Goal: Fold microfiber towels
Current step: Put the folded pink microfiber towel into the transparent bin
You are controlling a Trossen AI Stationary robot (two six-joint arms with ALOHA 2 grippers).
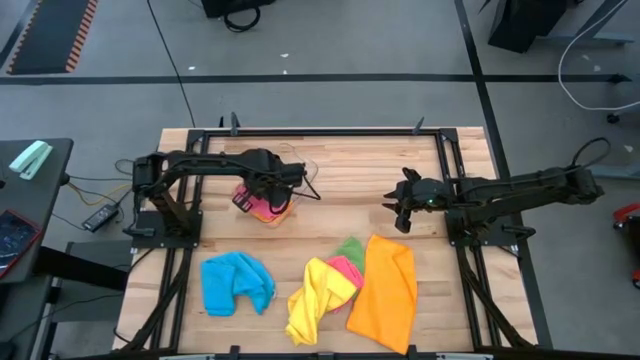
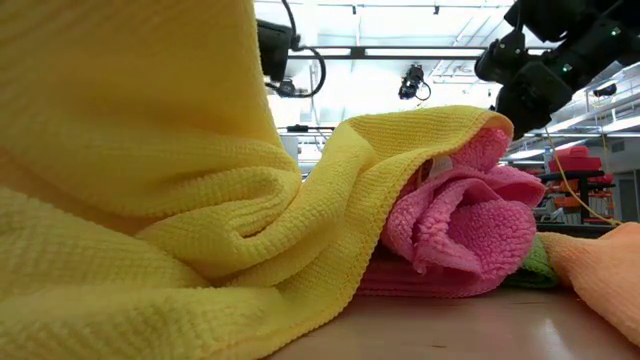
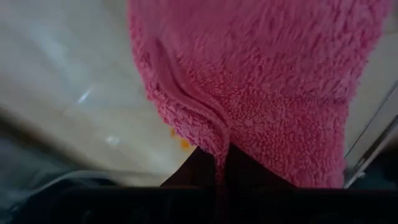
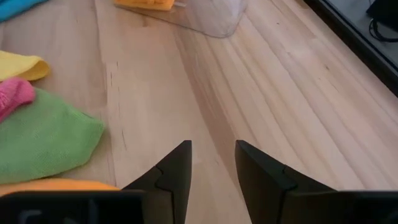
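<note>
Pink towel (image 3: 261, 93) hangs pinched in the left gripper (image 3: 217, 163) over the tub (likely for stowing); right gripper (image 4: 212, 163) waits, parted, empty.

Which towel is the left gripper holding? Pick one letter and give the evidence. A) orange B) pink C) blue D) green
B. The left wrist view shows the pink towel pinched between the left gripper fingers; in the high view it hangs over the clear plastic tub, while the blue towel lies crumpled on the table.

yellow towel (image 2: 150, 200) draped close, pink towel (image 2: 460, 225) bunched beside
</note>
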